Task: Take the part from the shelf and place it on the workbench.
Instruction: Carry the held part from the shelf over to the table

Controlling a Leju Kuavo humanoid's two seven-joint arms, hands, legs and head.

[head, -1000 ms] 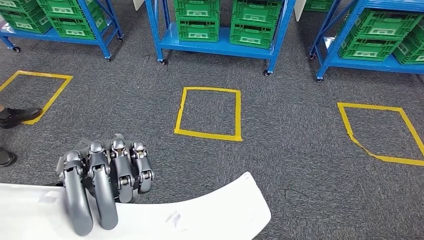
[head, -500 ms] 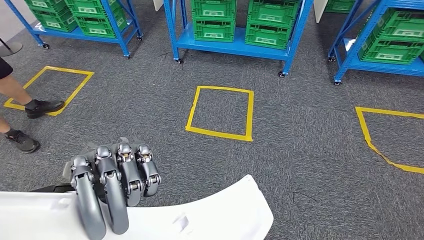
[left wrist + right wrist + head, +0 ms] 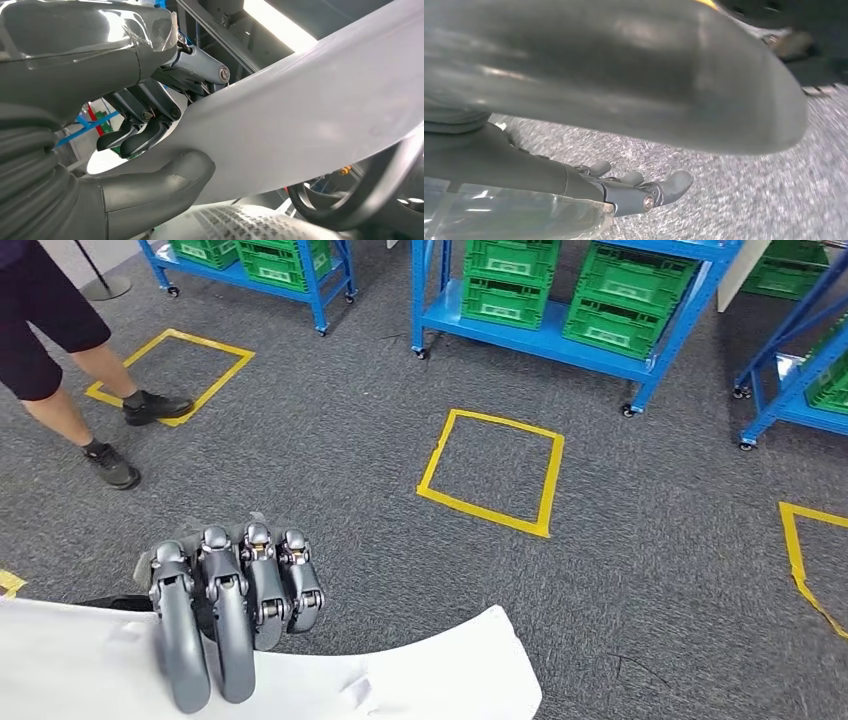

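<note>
The part is a long, curved white panel lying across the bottom of the head view. My left hand grips it near its left end, fingers curled over the top edge. In the left wrist view the thumb presses the panel from below while the darker fingers wrap the other side. My right hand hangs above the grey carpet with its fingers stretched out and nothing in them.
Blue wheeled shelves with green crates stand ahead, more at far left and right. Yellow taped squares mark the grey carpet. A person's legs in dark shoes stand at the upper left.
The whole view has swung, so shelves and taped squares slid to the right and the person came further into view. My left hand keeps the same grip on the white panel.
</note>
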